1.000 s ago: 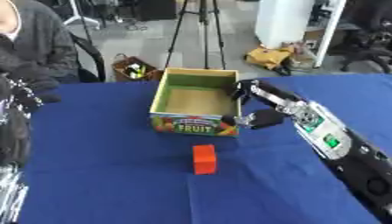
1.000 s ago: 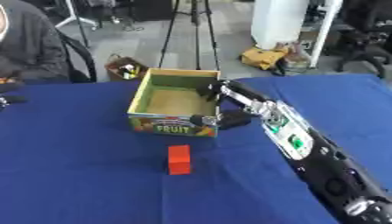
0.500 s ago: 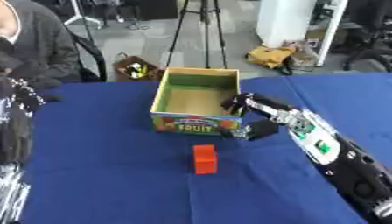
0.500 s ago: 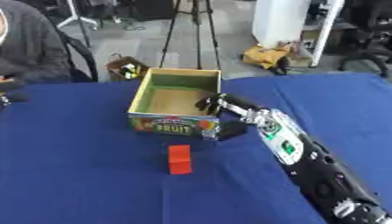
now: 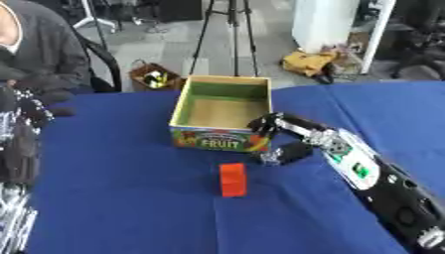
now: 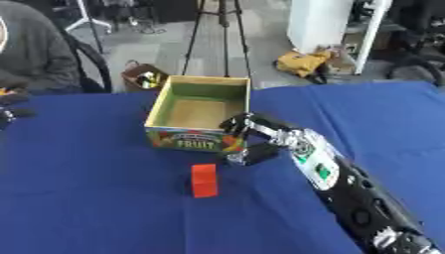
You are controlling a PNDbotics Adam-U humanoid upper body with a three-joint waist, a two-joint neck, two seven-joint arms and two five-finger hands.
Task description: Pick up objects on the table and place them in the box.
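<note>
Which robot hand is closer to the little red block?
The right hand. It is just up and to the right of the red block, by the front corner of the box. The left hand is far away at the table's left edge.

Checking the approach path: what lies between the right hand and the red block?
Nothing: in the left eye view only bare blue tablecloth separates the right hand from the red block; the box sits behind.
</note>
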